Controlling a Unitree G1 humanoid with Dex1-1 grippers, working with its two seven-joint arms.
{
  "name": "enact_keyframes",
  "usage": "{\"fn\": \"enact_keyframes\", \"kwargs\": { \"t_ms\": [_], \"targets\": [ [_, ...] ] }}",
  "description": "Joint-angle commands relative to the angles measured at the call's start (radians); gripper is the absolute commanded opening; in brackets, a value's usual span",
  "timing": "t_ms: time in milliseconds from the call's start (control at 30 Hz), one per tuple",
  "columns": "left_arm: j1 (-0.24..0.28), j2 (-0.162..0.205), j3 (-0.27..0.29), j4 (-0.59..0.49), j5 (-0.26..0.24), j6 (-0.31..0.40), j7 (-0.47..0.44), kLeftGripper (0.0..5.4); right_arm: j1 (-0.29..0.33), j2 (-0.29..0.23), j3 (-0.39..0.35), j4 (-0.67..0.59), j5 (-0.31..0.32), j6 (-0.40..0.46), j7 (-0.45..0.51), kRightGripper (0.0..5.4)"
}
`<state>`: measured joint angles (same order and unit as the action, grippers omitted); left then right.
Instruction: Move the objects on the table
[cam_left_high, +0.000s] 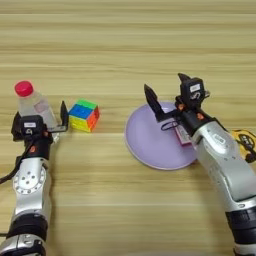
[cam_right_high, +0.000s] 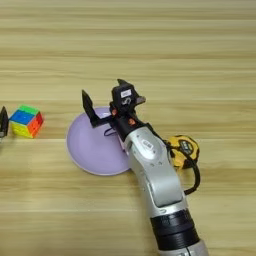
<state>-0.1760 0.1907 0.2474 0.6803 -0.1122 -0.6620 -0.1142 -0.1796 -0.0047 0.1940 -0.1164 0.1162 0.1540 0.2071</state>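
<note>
A clear bottle (cam_left_high: 35, 106) with a red cap stands at the table's (cam_left_high: 125, 45) left side. My left gripper (cam_left_high: 42, 121) is around its lower part. Its right finger (cam_left_high: 64, 115) stands a little clear of the bottle and the other finger is at its left side, so the gripper reads as open. The puzzle cube (cam_left_high: 84, 115) lies just right of that finger, apart from it. My right gripper (cam_left_high: 167, 90) hangs open and holds nothing, over the far edge of the lilac plate (cam_left_high: 147, 142).
A yellow tape measure (cam_right_high: 183, 147) lies right of the plate, partly behind my right forearm. A small pink item (cam_left_high: 183, 136) shows on the plate under the right wrist. Bare wood stretches across the far half of the table.
</note>
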Motion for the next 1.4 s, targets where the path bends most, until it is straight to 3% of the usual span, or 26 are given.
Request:
{"fn": "enact_keyframes", "kwargs": {
  "t_ms": [33, 233, 467, 700, 867, 1200, 1400],
  "targets": [
    [0.012, 0.006, -0.007, -0.019, 0.006, 0.019, 0.000, 5.37, -0.022, 0.010, 0.004, 0.136, -0.015, -0.120, 0.033, 5.40],
    [0.018, 0.009, -0.012, -0.028, 0.002, 0.024, -0.015, 5.37, -0.063, 0.021, -0.008, 0.333, -0.018, -0.281, 0.076, 5.40],
    [0.022, 0.009, -0.011, -0.035, -0.002, 0.029, -0.020, 5.37, -0.098, 0.039, -0.003, 0.453, 0.009, -0.381, 0.173, 5.40],
    [0.027, 0.008, -0.012, -0.044, -0.004, 0.032, -0.025, 5.37, -0.127, 0.067, 0.023, 0.519, 0.032, -0.395, 0.285, 5.40],
    [0.032, 0.006, -0.011, -0.058, -0.009, 0.037, -0.028, 5.37, -0.146, 0.084, 0.068, 0.523, 0.008, -0.384, 0.326, 5.40],
    [0.059, 0.005, -0.011, -0.133, -0.021, 0.067, -0.035, 5.37, -0.192, 0.106, 0.116, 0.568, -0.032, -0.368, 0.347, 5.40],
    [0.067, 0.002, 0.000, -0.161, -0.022, 0.075, -0.018, 5.37, -0.251, 0.133, 0.157, 0.655, -0.079, -0.380, 0.363, 5.40]
  ]
}}
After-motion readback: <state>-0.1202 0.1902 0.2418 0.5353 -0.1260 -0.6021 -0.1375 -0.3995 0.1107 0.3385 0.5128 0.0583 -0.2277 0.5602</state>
